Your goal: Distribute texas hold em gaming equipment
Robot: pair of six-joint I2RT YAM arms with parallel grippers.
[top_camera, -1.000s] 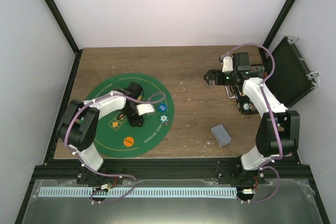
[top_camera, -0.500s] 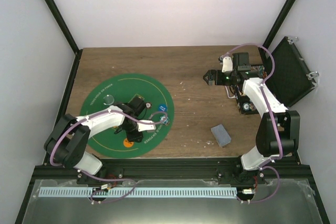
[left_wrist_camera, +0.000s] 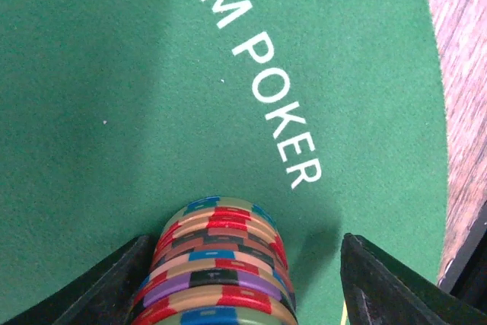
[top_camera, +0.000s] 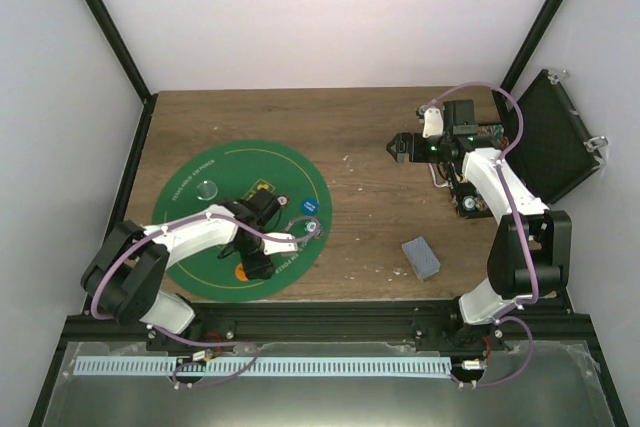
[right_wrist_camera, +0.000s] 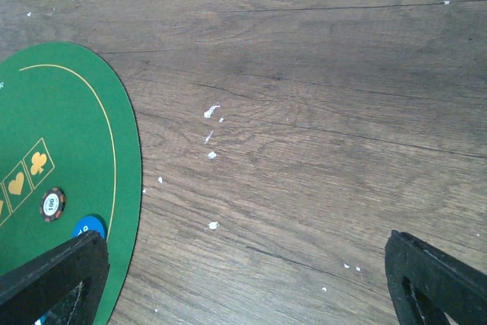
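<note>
Brown wood-grain tabletop (top_camera: 360, 127) enclosed by white walls, shown from above and from both wrists. At the left lies a green felt mat with white lettering (top_camera: 200, 217). On its far-left part sits a pale round disc (top_camera: 207, 188), too small to identify. Over the near part of the mat hangs the left gripper (left_wrist_camera: 245, 245). In the wrist view its jaws stand partly apart around an upright stack of striped poker chips (left_wrist_camera: 217, 264) in blue, red, tan and purple, which rests on the felt. The stack sits close against the left finger, with a clear gap to the right finger, so no grip is apparent. Toward the mat's right edge lie a single blue chip (right_wrist_camera: 89, 227) and a dark chip marked 100 (right_wrist_camera: 52, 204), just beside each other. Right of the mat, on bare wood near the front edge, lies a squared grey-blue deck of playing cards (top_camera: 421, 258). Farther back, the right gripper (top_camera: 398, 148) hovers above the wood, jaws spread wide and empty. At the far right stands an open black hard case (top_camera: 550, 137). Judged progress: chips are partly placed. The deck appears undealt and no card lies on the mat, so the cards are left to distribute.
</note>
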